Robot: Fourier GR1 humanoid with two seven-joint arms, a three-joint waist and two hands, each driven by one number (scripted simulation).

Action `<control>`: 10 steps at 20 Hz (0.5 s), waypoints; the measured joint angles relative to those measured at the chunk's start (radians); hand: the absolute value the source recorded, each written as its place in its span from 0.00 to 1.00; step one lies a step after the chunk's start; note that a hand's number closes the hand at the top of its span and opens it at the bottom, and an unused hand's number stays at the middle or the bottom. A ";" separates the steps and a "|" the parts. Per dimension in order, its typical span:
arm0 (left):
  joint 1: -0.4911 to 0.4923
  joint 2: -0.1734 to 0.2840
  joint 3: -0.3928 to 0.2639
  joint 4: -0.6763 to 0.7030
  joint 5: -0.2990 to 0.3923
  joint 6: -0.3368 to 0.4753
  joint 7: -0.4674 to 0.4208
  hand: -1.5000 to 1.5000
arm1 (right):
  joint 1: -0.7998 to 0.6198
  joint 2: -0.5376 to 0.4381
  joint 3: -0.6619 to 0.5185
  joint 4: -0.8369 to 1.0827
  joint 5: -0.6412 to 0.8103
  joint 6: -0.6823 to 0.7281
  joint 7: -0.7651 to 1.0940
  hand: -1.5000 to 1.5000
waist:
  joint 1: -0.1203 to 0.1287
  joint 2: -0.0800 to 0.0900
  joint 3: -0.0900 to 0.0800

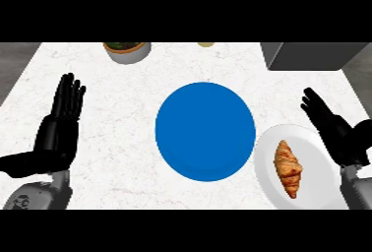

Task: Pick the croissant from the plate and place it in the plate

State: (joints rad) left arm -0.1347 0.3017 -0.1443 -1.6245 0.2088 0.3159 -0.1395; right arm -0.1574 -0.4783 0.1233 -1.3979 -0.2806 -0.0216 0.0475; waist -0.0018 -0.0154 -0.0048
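Counter point(109, 147): white, faintly veined like marble, fills most of the view. Darker grey floor shows past its far-left and far-right edges.

Blue plate point(205, 131): taken as landmark. Round, plain, saturated blue, nothing on it, sits near the middle of the counter.

White plate point(320, 197): just right of the blue plate and slightly nearer the robot; the rims look to be touching or almost so, cannot tell which. Its right side is covered by the right forearm.

Left hand point(62, 123): well to the left of the blue plate, black, fingers straight and together, pointing away from the robot, thumb out to the side. Holds nothing.

Right hand point(338, 133): right of the blue plate, over the far-right rim of the white plate. Fingers extended and spread a little, empty, not touching the pastry.

Grey box point(312, 55): beyond the blue plate to the right, at the counter's far edge, dark grey, cut off by the frame.

Croissant point(288, 168): lies on the white plate, right of the blue plate. Golden-brown with darker ridged bands, long axis running near to far, tapered at both ends, broadest at the middle.

Potted plant point(128, 51): beyond the blue plate to the left, grey round pot, green and soil inside.

Small pale object point(206, 44): straight beyond the blue plate at the far edge; too little shows to identify.
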 measured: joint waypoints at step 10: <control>-0.078 0.098 -0.026 0.027 -0.024 -0.105 0.090 0.50 | -0.134 -0.038 0.369 0.050 0.528 -0.068 0.012 1.00 | 0.050 0.015 -0.010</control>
State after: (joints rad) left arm -0.2122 0.4000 -0.1707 -1.5974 0.1851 0.2106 -0.0492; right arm -0.2916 -0.5162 0.4924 -1.3478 0.2471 -0.0899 0.0596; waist 0.0484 -0.0008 -0.0147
